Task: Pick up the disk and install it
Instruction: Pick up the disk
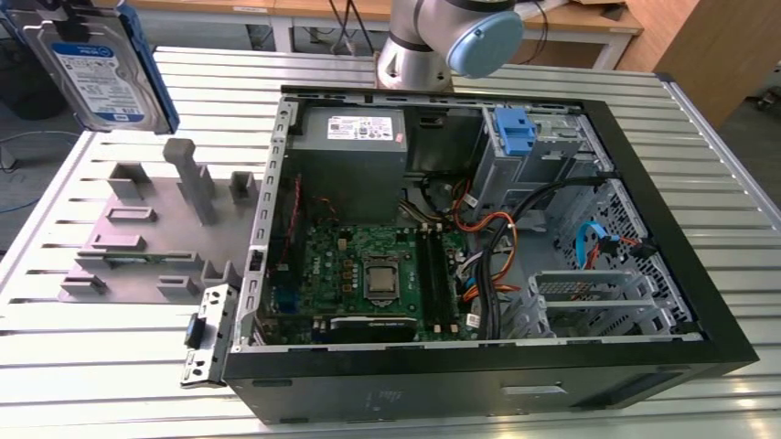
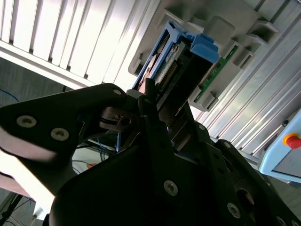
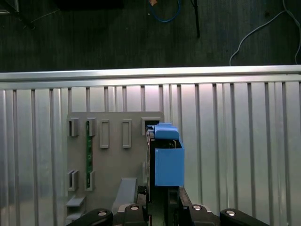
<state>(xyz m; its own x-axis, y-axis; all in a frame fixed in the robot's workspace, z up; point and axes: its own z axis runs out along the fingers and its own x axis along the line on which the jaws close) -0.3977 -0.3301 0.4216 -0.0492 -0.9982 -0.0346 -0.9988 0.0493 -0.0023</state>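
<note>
Slatted metal table (image 3: 235, 141) lies below the disk (image 3: 168, 162) the gripper (image 3: 162, 201) clamps.

The disk (image 1: 104, 66) is silver with a white-and-blue label, framed in bright blue. The ribbed surface (image 1: 98, 366) is silver, the computer case (image 1: 488, 389) black, its board (image 1: 347, 265) green.

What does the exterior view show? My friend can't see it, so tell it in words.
A silver disk in a blue frame hangs lifted at the exterior view's upper left, above a grey holder tray on a slatted metal table. Toward that view's right lies an open computer case showing its green motherboard.
</note>
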